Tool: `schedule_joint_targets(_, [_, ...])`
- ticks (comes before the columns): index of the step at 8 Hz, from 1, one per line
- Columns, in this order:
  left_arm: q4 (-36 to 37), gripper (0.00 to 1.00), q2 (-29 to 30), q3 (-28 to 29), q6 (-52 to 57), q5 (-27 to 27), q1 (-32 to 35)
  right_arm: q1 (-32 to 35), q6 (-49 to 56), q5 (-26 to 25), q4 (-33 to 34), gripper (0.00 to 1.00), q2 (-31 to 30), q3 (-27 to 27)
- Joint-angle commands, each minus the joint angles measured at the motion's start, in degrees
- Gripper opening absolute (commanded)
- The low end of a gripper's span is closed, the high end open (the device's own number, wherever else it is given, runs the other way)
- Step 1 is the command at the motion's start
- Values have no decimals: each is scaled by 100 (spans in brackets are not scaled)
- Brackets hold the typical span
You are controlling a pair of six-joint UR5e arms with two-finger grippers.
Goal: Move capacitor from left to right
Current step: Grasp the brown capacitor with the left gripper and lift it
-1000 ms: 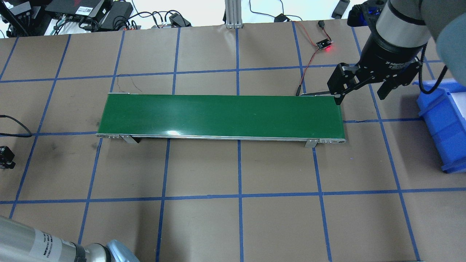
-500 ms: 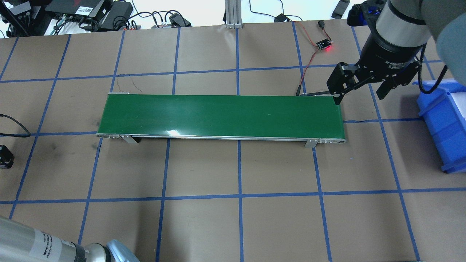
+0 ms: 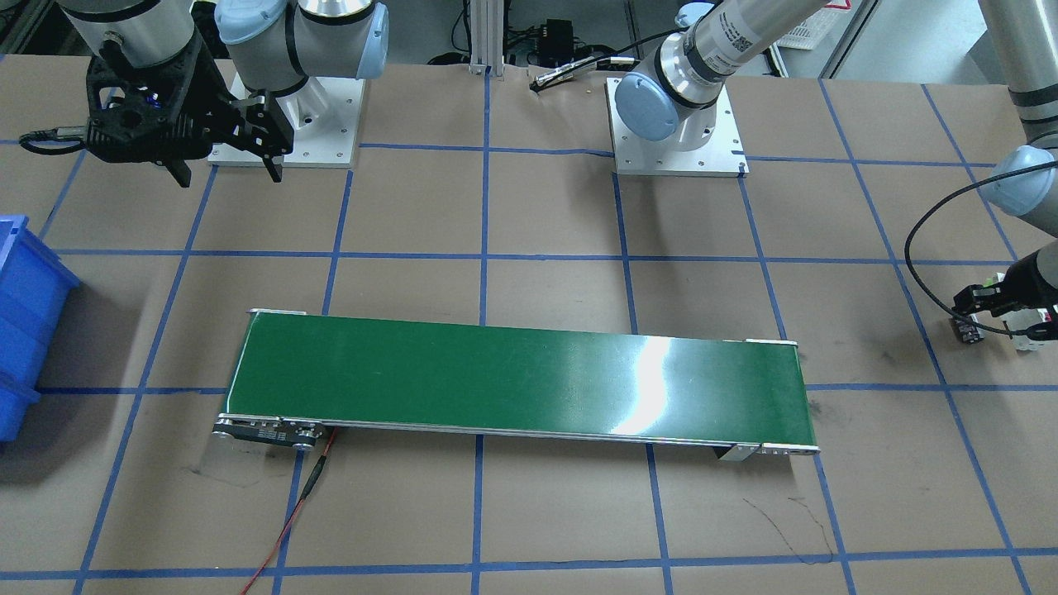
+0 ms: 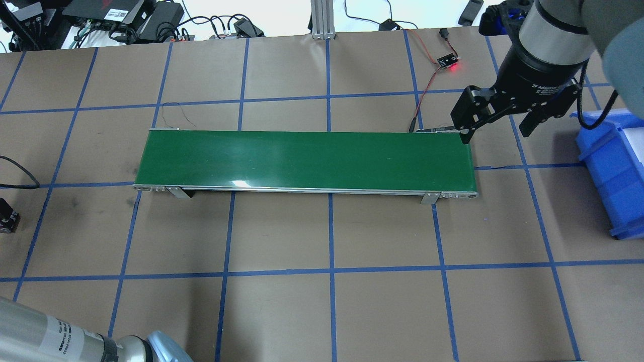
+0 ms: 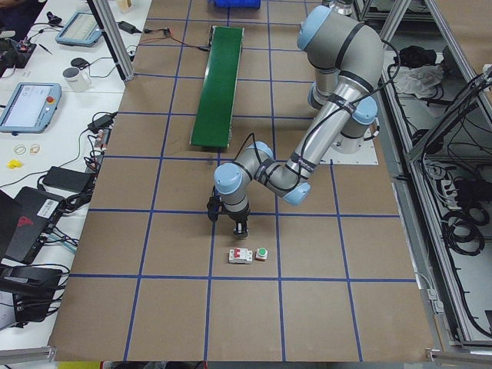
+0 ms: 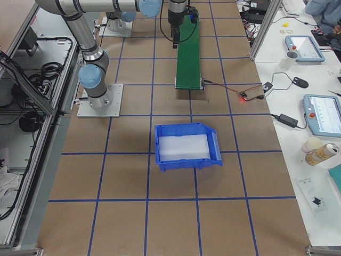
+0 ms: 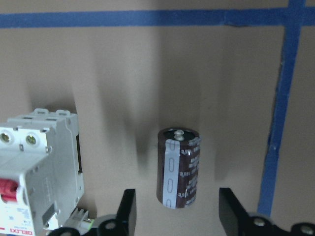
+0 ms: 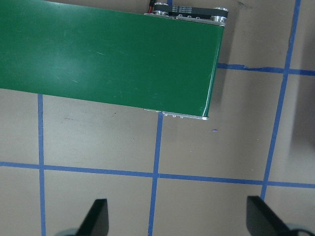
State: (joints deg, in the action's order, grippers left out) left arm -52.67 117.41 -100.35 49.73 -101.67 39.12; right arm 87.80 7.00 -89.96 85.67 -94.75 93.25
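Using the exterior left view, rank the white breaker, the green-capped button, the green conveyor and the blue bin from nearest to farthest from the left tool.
1. white breaker, just beside the left tool
2. green-capped button, past the breaker
3. green conveyor, mid-table
4. blue bin, far end

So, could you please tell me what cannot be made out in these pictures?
capacitor: shows clearly only in the left wrist view; in exterior left the left gripper covers it.
left gripper: nearly all cut off by the overhead view's left edge.
breaker: bottom cut by the left wrist view's lower edge.
sleeve print: too blurred to read.
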Motion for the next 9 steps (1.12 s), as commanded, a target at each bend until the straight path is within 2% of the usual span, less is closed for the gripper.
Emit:
schedule_joint_targets(1, [352,65,193,7,-7,33,-1,-9,4,-4,-6,100,1,0])
schedule_joint_targets(3, [363,64,220,7,-68,33,-1,0,4,-4,-15,100,1,0])
schedule_joint_targets(4, [363,56,229,7,-60,51,-1,0,-5,-4,-15,100,1,0])
schedule_joint_targets(6, [354,22,238,7,-86,60,-1,0,4,-4,-15,100,1,0])
schedule_joint_targets(7, [311,0,238,7,-60,60,-1,0,4,-4,-24,100,1,0])
schedule_joint_targets(9, [136,0,81,-2,2,34,25,0,4,-4,-24,100,-8,0])
